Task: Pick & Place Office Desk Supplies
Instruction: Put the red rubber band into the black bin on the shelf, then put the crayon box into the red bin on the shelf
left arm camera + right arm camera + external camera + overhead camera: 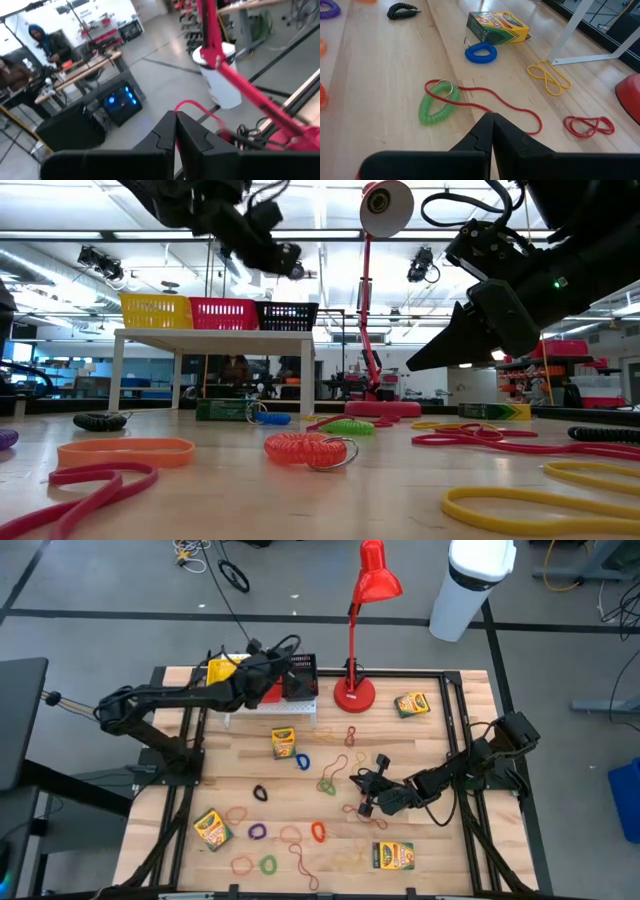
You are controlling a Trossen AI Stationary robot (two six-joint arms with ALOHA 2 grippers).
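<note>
Your left gripper (284, 668) hung above the rack (268, 710), pinched on a red band (192, 106), seemingly for dropping in a bin. Your right gripper (491, 125), closed empty, hovered low over the table, probably lining up the green coil (436, 103).
</note>
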